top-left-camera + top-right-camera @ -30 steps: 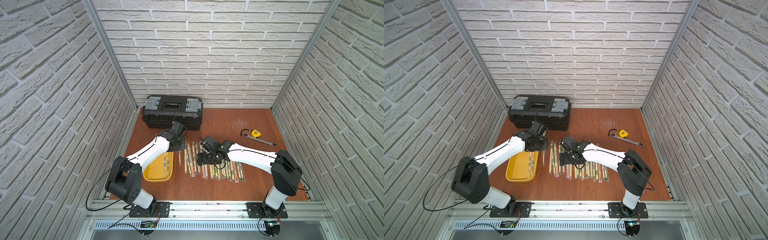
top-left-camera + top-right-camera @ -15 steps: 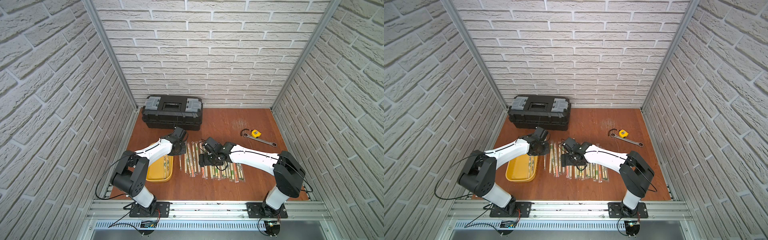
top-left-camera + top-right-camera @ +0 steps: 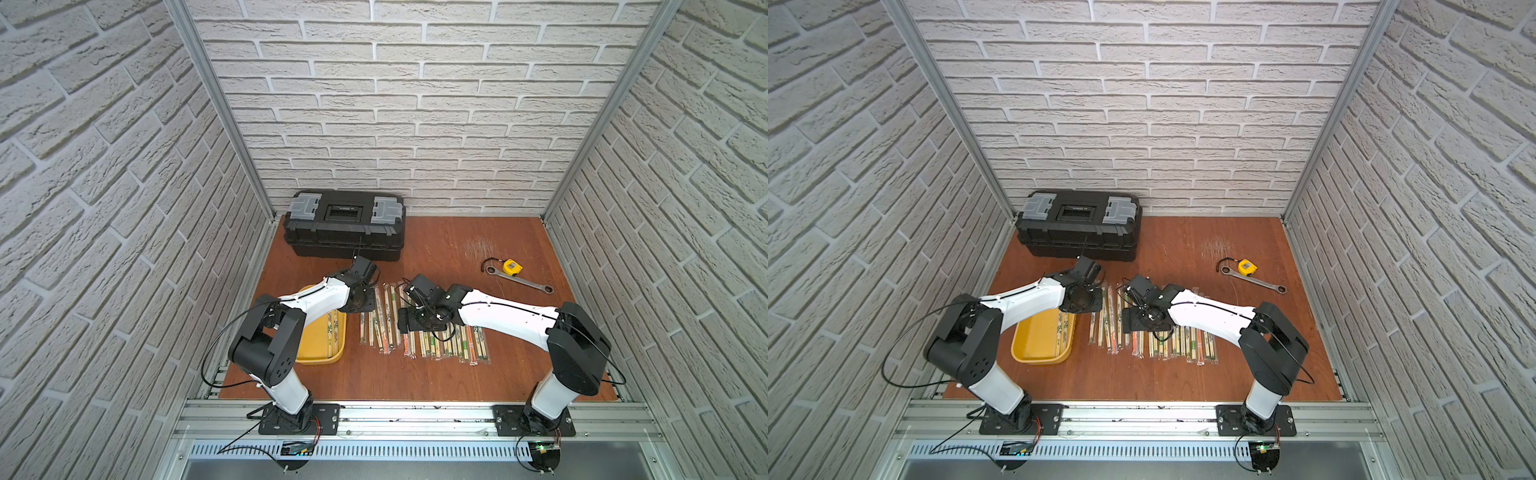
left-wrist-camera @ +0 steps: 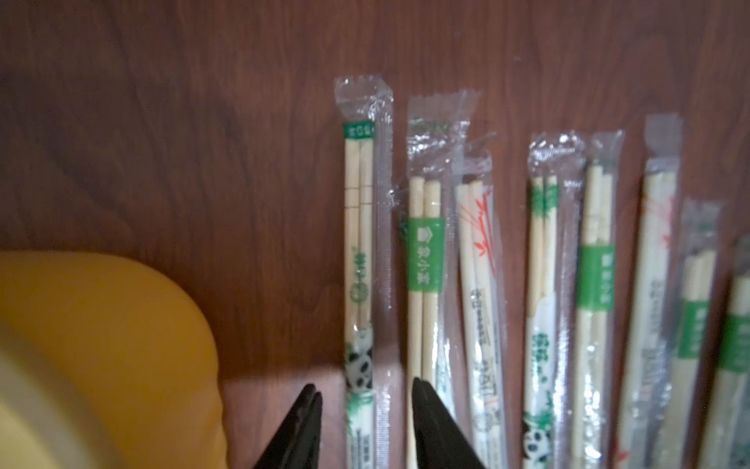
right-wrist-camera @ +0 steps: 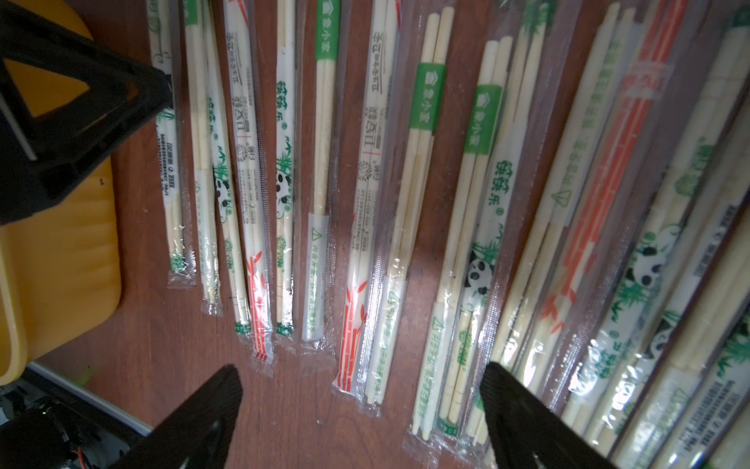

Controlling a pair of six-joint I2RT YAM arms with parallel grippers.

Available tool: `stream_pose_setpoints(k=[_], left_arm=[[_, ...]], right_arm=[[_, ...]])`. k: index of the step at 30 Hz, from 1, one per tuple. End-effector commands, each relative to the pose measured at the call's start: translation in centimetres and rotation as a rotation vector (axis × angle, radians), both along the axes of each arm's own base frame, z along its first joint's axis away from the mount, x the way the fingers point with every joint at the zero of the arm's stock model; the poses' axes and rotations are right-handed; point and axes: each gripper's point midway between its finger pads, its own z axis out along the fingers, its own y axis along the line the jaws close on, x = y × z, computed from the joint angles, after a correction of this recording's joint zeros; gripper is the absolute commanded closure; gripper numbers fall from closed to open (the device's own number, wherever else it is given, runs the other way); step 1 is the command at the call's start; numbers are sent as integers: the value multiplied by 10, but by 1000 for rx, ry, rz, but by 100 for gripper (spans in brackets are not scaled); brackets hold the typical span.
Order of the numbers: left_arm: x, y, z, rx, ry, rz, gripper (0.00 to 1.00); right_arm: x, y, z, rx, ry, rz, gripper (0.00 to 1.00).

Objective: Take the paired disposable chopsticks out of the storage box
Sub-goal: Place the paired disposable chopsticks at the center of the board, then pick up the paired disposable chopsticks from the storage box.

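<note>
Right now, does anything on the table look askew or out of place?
Mostly tidy. In the row of chopstick sleeves, an orange-print sleeve lies tilted, its edge overlapping the green-band pair beside it. A few pairs are in the yellow tray, not yet taken out.

In both top views the far end of the shallow yellow plastic tray (image 3: 316, 343) is covered by the white left arm (image 3: 316, 296), together with the far ends of the thin pale bamboo chopstick pairs in clear plastic sleeves (image 3: 331, 334) inside it. The middle of the sleeved row (image 3: 461, 343) on the brown wooden table (image 3: 415, 378) is hidden under the right arm's black wrist (image 3: 428, 318). In the left wrist view the tray is blurred and cut off, and only the tips of the black left gripper (image 4: 363, 390) are shown.
</note>
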Motion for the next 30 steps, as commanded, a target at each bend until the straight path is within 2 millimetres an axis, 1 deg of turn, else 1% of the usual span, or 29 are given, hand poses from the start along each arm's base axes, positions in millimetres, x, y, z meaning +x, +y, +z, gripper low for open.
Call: stream_pose_setpoints(k=[1,4,7,9,11,13,15,17,21,23,25,30], left_arm=[[3,-6,23,-39,-48,-16,49],[5,-5,46,-57,-96,-10,47],[6,5,69,-58,-145,12,47],[5,17,81,-55,-168,48,46],[4,36,89,-50,-184,99,46],[0,57,91,-37,-181,156,46],[-4,77,88,-24,-169,206,46],[-11,97,80,-10,-143,257,46],[-26,120,58,-1,-78,322,49],[-34,125,45,2,-41,348,51],[-36,123,38,-11,-21,354,53],[-45,125,18,6,50,381,57]], right_arm=[[3,0,11,28,-32,-20,7],[4,1,12,32,-33,-21,7],[4,1,12,31,-33,-21,7],[4,2,12,34,-33,-20,7],[5,3,13,38,-34,-20,7],[5,5,13,44,-35,-18,7],[5,7,13,49,-34,-14,7],[5,11,11,50,-29,-6,7],[5,17,11,54,-25,4,7],[5,21,10,56,-23,12,7],[5,25,9,57,-20,20,7],[3,33,8,56,-17,38,7]])
